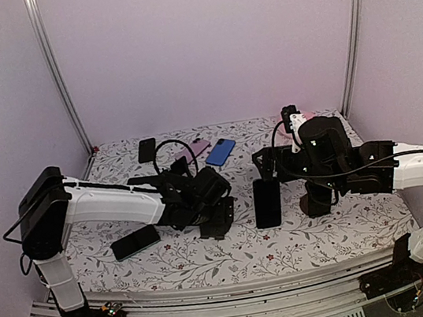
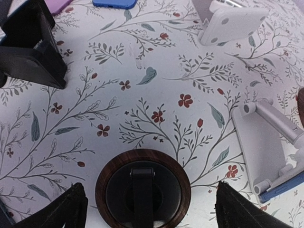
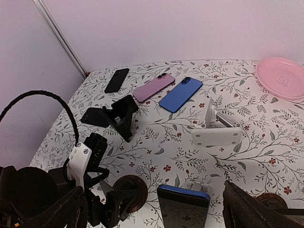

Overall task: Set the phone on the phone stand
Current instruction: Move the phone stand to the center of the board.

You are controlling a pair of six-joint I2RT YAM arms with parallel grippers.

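Observation:
A dark phone with a blue edge [image 3: 184, 208] leans on a white folding stand [image 3: 195, 186]. It also shows in the top view [image 1: 267, 202]. My right gripper [image 3: 153, 202] is open, its fingers wide on either side of the phone and not touching it. In the top view it [image 1: 265, 168] hovers just behind the phone. My left gripper [image 2: 149, 190] is open and empty over a round wood-rimmed stand [image 2: 114, 167]. In the left wrist view the white stand [image 2: 259, 137] sits at the right with the phone's blue edge [image 2: 281, 190] under it.
A black phone [image 1: 146, 150], pink phone [image 1: 198, 146] and blue phone [image 1: 220, 151] lie at the back, and another black phone [image 1: 135, 241] at front left. Around are a black stand [image 3: 121, 116], a second white stand [image 3: 217, 136], a pink plate [image 3: 282, 78] and another round stand [image 1: 314, 203].

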